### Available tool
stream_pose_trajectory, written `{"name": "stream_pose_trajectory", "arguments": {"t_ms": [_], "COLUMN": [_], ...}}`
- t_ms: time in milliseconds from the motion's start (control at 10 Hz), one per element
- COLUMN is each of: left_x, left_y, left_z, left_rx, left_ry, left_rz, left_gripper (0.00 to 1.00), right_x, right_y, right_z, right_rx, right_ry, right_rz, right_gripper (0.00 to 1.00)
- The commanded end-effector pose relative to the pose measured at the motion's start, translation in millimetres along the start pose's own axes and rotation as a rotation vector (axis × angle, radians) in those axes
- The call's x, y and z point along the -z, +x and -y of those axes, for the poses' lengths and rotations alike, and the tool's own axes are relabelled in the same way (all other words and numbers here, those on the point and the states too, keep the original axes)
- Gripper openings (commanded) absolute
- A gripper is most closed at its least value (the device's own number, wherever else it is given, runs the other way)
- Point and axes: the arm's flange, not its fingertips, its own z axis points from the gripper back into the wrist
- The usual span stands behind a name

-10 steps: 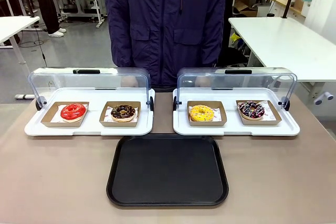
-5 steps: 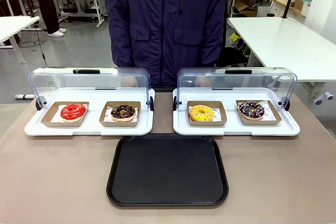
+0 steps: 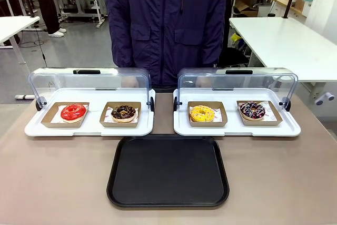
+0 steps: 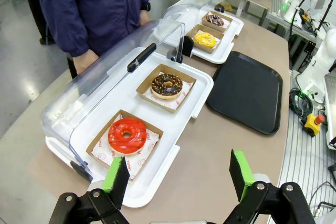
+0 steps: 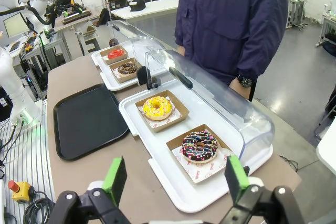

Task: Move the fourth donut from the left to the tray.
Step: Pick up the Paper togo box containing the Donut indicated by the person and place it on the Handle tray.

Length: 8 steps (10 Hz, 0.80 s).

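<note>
The fourth donut (image 3: 253, 110), dark chocolate with pink and white sprinkles, sits in its brown cardboard holder at the right end of the right white tray (image 3: 237, 129). It lies just beyond my right gripper (image 5: 176, 182) as the sprinkled donut (image 5: 199, 146), and far off past my left gripper (image 4: 178, 174) as the fourth donut (image 4: 214, 20). The black tray (image 3: 168, 170) lies bare in front of the two white trays, also seen as the black tray (image 5: 86, 120) and the black tray (image 4: 247, 90). Both grippers are open, holding nothing, well short of the donuts.
A red donut (image 3: 73, 112) and a crumb-topped chocolate donut (image 3: 124, 113) sit on the left white tray (image 3: 89, 128); a yellow donut (image 3: 202, 113) sits left of the fourth. Clear domed lids (image 3: 237, 80) stand raised behind both trays. A person in a dark jacket (image 3: 166, 25) stands at the far edge.
</note>
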Motion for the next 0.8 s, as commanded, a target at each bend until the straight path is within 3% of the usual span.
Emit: {"name": "stream_pose_trajectory", "arguments": {"t_ms": [0,700], "left_x": [-0.8,-0.8], "left_y": [0.6,0.6], "left_z": [-0.2,-0.2], "left_rx": [0.011,0.011], "left_ry": [-0.007,-0.007], "left_rz": [0.014,0.014], "left_gripper": [1.0,1.0], "right_x": [0.4,0.4], "right_y": [2.6,2.6], "right_z": [2.4,2.4], "right_rx": [-0.011,-0.011], "right_ry": [-0.001,-0.001], "right_rz": [0.031,0.031], "right_gripper": [1.0,1.0]}}
